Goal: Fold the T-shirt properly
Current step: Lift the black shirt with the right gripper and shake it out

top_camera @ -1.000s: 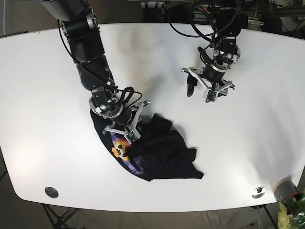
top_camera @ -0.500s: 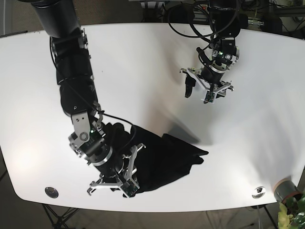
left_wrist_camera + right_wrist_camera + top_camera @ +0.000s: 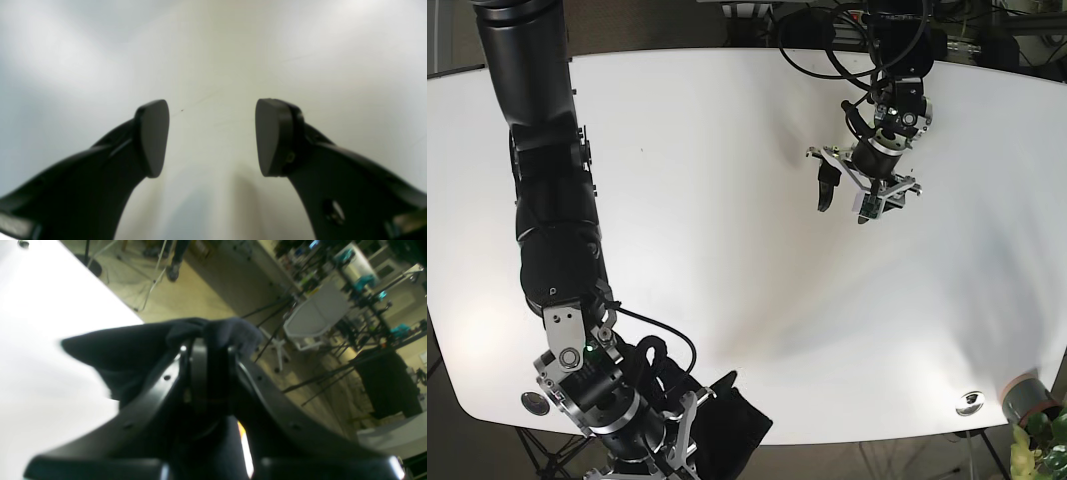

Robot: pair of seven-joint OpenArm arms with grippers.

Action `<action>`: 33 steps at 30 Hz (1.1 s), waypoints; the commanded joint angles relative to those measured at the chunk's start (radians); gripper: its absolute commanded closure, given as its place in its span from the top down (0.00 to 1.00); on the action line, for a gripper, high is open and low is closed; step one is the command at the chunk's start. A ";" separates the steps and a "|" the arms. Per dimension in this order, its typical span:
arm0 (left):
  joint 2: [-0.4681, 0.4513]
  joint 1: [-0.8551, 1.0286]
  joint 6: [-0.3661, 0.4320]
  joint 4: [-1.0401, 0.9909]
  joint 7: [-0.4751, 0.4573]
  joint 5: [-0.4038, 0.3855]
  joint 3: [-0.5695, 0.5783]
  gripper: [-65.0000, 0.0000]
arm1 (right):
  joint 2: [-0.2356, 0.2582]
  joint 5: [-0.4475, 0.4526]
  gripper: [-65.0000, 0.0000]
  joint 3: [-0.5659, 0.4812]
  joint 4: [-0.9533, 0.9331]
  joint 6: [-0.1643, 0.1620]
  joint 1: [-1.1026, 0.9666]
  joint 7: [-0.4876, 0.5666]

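1. Left wrist view: the left claw (image 3: 212, 136) stands wide open, with nothing between its two dark pads (image 3: 151, 136). Only bare white table (image 3: 213, 50) lies beneath and ahead.

2. Right wrist view: the right claw (image 3: 208, 350) is clamped on a bunch of the dark T-shirt (image 3: 140, 343). Cloth trails toward 9 o'clock over the white table. The table edge runs diagonally, with floor (image 3: 200, 296) beyond at 12 o'clock.

3. Base view: the right claw (image 3: 682, 440) holds the T-shirt (image 3: 732, 430) at the table's (image 3: 727, 180) front edge, 6 o'clock, the cloth hanging partly past it. The left claw (image 3: 859, 190) hovers at 1 o'clock, well apart, with open tabletop between.
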 commanded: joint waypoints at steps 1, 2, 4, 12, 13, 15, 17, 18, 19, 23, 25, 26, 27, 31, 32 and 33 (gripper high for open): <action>-0.003 -0.015 0.001 0.025 -0.024 -0.012 0.000 0.57 | -0.007 0.000 0.03 0.000 -0.036 -0.006 0.035 0.026; -0.003 -0.015 0.001 0.025 -0.024 -0.012 0.000 0.57 | -0.018 0.000 0.03 -0.001 -0.046 -0.006 0.034 0.026; -0.003 -0.015 0.001 0.025 -0.024 -0.012 0.000 0.57 | -0.040 0.000 0.03 -0.004 -0.060 0.009 0.032 0.026; 0.001 -0.019 0.004 0.048 -0.024 -0.012 -0.003 0.57 | -0.044 -0.002 0.03 -0.001 -0.060 0.054 0.070 0.011; 0.002 -0.022 0.004 0.058 -0.024 -0.012 -0.005 0.57 | -0.046 -0.002 0.03 -0.001 -0.057 0.054 0.070 0.001; 0.002 -0.038 0.006 0.079 -0.024 -0.012 -0.005 0.57 | -0.047 -0.002 0.03 -0.003 -0.048 0.055 0.073 -0.009; 0.004 -0.055 0.006 0.094 -0.024 -0.012 -0.005 0.57 | -0.050 0.000 0.03 -0.003 -0.040 0.055 0.069 -0.009; 0.004 -0.067 0.006 0.102 -0.024 -0.012 -0.005 0.57 | -0.064 0.000 0.03 -0.004 -0.036 0.055 0.067 -0.011; 0.005 -0.075 0.006 0.107 -0.024 -0.012 -0.005 0.57 | -0.070 0.000 0.03 -0.003 -0.036 0.055 0.066 -0.011; 0.005 -0.115 0.006 0.117 -0.024 -0.012 -0.005 0.57 | -0.083 0.000 0.03 -0.001 -0.027 0.055 0.035 -0.012; 0.005 -0.130 0.006 0.117 -0.023 -0.012 -0.005 0.57 | -0.083 0.000 0.03 -0.001 -0.016 0.055 0.027 -0.012; 0.005 -0.135 0.006 0.116 -0.023 -0.012 -0.005 0.57 | -0.083 0.000 0.03 -0.001 -0.011 0.055 0.017 -0.012; 0.005 -0.138 0.006 0.116 -0.023 -0.012 -0.005 0.57 | -0.083 0.000 0.03 -0.001 -0.008 0.055 0.009 -0.012; 0.005 -0.144 0.006 0.111 -0.023 -0.011 -0.005 0.57 | -0.083 0.000 0.03 -0.001 0.009 0.055 -0.046 -0.012; 0.005 -0.142 0.006 0.111 -0.023 -0.011 -0.005 0.57 | -0.083 0.000 0.03 -0.001 0.016 0.055 -0.072 -0.009; 0.005 -0.139 0.006 0.111 -0.023 -0.011 -0.005 0.57 | -0.083 -0.002 0.03 -0.001 0.023 0.055 -0.091 -0.009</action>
